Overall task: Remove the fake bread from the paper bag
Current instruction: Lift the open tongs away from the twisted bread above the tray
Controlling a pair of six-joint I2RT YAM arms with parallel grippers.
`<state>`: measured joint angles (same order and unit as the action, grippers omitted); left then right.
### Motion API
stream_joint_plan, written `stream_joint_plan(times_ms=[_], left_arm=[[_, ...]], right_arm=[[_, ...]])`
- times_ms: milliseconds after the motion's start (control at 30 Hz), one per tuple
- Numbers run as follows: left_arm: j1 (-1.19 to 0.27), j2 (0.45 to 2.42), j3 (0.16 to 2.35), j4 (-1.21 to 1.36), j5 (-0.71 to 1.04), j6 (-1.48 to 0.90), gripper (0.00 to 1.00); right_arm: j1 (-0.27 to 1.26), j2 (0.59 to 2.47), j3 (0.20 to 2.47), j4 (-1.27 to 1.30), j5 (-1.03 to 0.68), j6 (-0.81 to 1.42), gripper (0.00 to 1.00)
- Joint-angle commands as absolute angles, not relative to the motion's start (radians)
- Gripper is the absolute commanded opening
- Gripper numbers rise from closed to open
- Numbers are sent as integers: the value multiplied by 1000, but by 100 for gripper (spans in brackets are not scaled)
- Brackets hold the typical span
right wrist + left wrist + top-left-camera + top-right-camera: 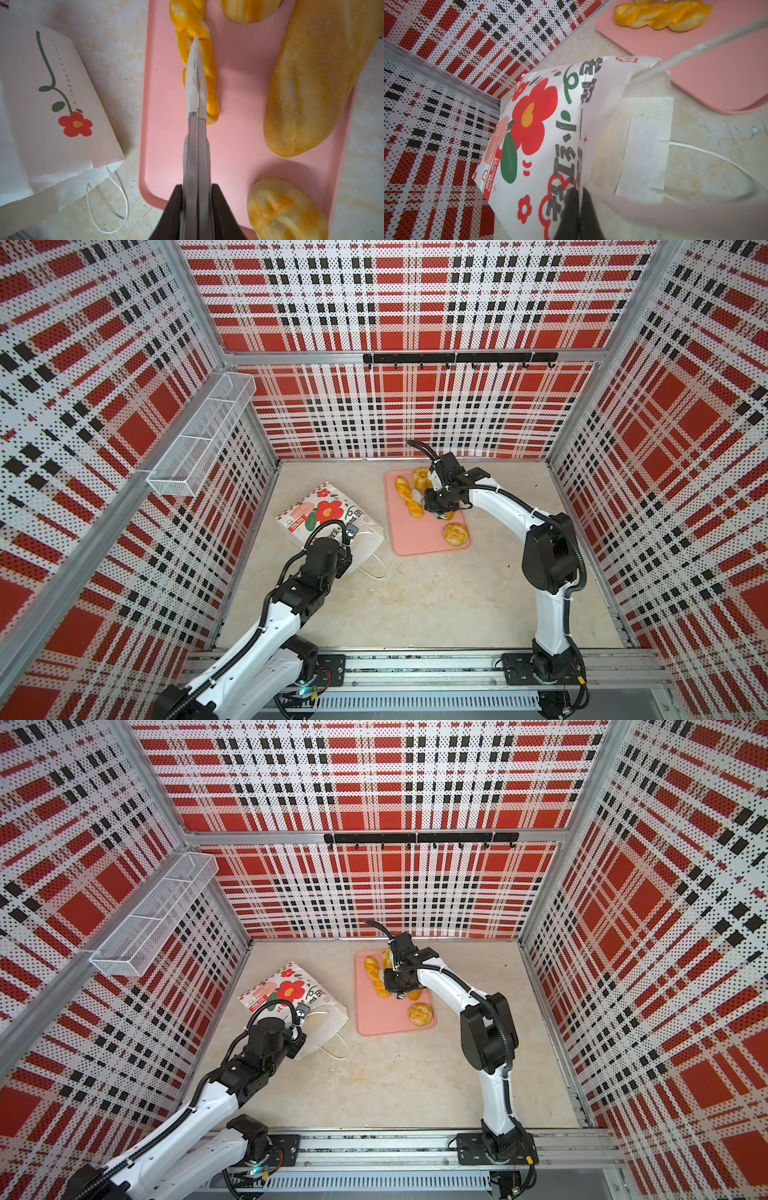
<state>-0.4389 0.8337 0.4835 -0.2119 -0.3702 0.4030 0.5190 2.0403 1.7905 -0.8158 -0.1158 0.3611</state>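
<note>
The white paper bag [328, 510] [291, 990] with red flowers lies on its side at the left, mouth toward the front. My left gripper [347, 558] [580, 199] is shut on the bag's mouth edge [583, 145]; only pale paper shows inside. Fake bread lies on the pink tray [415, 541] [239, 135]: a braid [409, 497] [209, 83], a long loaf [311, 83], a round bun [456, 534] [284, 209] and a fluted ring [420, 479]. My right gripper [442, 512] [197, 187] is shut on metal tongs [195, 83], whose closed tips hang over the braid.
The bag's cord handles [376, 568] trail on the beige floor toward the tray. A wire mesh basket [203, 435] hangs on the left wall and a black hook rail [457, 358] on the back wall. Plaid walls close in three sides.
</note>
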Motion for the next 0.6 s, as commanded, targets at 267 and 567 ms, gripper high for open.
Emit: stream_joint_plan(times_ms=[267,567], left_arm=[[-472,850,481,-204,-356,422,0],[-475,856,481,-201,-357,428,0]], right_arm=[[510,2121,1884,-845,-75,291,14],[511,2170,1916,-799,-149,331,13]])
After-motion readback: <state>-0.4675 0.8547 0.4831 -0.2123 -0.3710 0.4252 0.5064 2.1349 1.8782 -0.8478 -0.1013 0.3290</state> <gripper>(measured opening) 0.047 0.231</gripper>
